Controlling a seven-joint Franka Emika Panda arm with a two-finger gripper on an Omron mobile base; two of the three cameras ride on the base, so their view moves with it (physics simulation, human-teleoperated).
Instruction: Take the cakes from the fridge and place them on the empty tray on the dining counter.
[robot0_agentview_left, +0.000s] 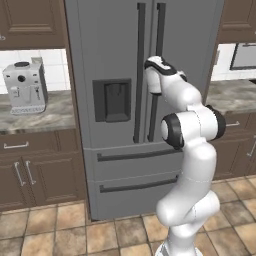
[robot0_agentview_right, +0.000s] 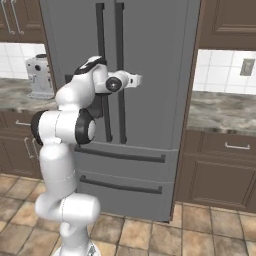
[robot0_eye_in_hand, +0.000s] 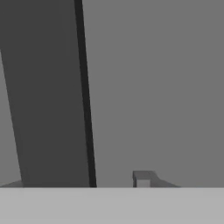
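Clearly the fridge (robot0_agentview_left: 125, 100) is shut, both doors flush, so the cakes cannot be seen; by my judgement they lie behind those doors and the step in hand is getting one open. Two long dark vertical handles (robot0_agentview_right: 111, 70) run side by side down the middle of the fridge, their long axis straight up and down.

From the right base camera, the gripper (robot0_agentview_right: 136, 79) reaches toward the fridge at about the height of the dark dispenser recess (robot0_agentview_left: 112, 100), and it appears just past the handle of the right-hand door, on the side away from the dispenser. In the hand camera that handle (robot0_eye_in_hand: 52, 92) stands as a broad dark bar close in front, off to one side of the one fingertip (robot0_eye_in_hand: 143, 178) that shows.

Whether the jaws are loose or clamped on the handle I cannot tell: the fingers are too small in the base cameras and mostly cropped in the hand camera. The coming pull turns on the fingers straddling that upright bar crosswise.
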